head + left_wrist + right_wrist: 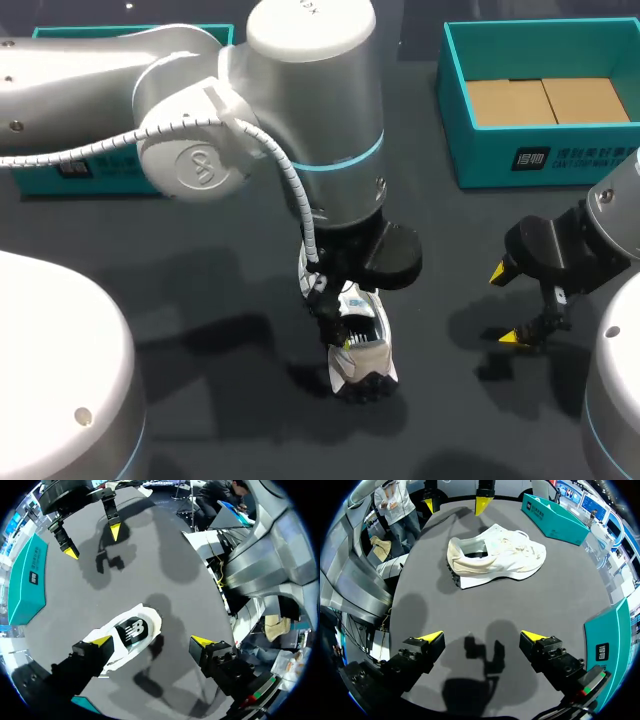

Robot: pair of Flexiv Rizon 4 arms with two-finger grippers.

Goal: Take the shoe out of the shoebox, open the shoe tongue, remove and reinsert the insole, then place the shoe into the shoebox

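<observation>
A white shoe stands on its sole on the dark table, outside the boxes. Looking down from the left wrist, its opening shows the insole with a white logo. My left gripper hangs open just over the shoe, one finger at the shoe's side, the other clear of it. In the head view it is at the shoe's opening. My right gripper stands open to the shoe's right, holding nothing. In the right wrist view the shoe lies well ahead of that gripper.
The open teal shoebox with a cardboard floor stands at the back right. A second teal box part sits at the back left, mostly hidden by my left arm. Bare table lies between the shoe and my right gripper.
</observation>
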